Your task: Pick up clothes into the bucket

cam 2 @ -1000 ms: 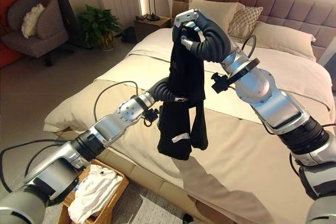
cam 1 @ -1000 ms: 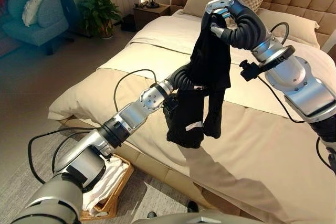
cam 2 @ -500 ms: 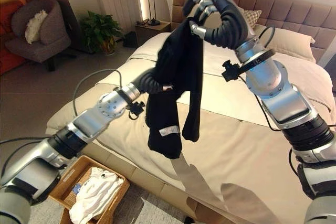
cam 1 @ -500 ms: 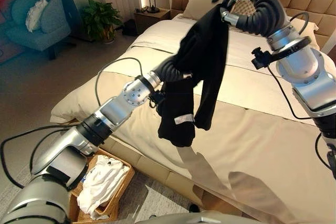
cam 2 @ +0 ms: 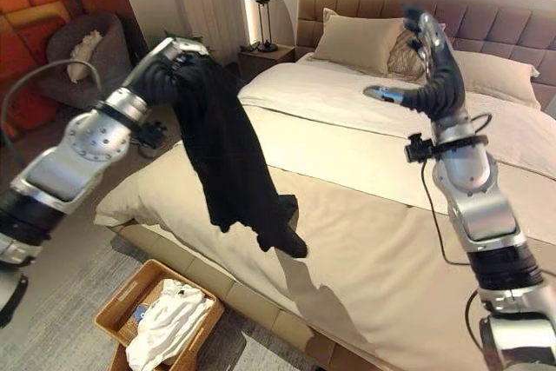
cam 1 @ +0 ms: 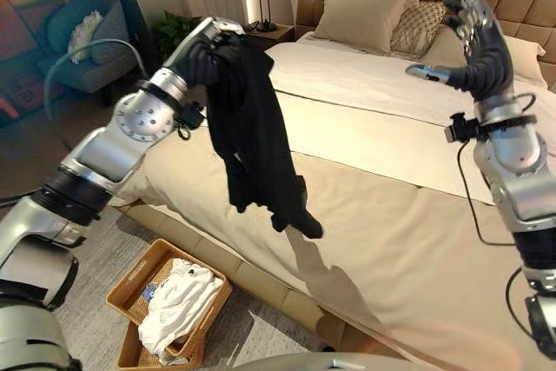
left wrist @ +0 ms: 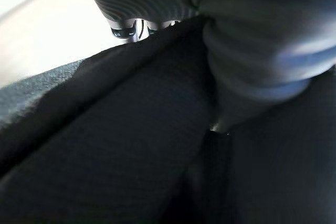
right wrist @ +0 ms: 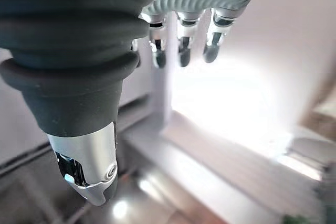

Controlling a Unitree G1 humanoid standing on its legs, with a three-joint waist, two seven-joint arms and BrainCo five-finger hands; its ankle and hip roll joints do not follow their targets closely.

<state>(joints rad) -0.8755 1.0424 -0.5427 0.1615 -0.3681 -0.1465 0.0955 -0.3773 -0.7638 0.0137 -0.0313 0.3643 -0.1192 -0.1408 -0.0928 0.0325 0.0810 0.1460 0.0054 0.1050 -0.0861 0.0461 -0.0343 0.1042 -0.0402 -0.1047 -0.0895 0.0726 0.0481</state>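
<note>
Two arms are raised above the bed. The left arm reaches in from the lower left of the frame and bends upward, its left hand in the upper left, fingers curled round the top of a black garment. The left wrist view confirms dark ribbed-knit cloth pressed close against that hand. The right arm rises along the right edge of the frame; the right hand stands in the upper right before the headboard, fingers straight and spread, thumb apart, holding nothing. The black garment hangs from the left hand in long folds, its lower end trailing toward the centre of the frame over the bed's near side. A wicker basket with white clothes in it sits on the floor at the lower left.
</note>
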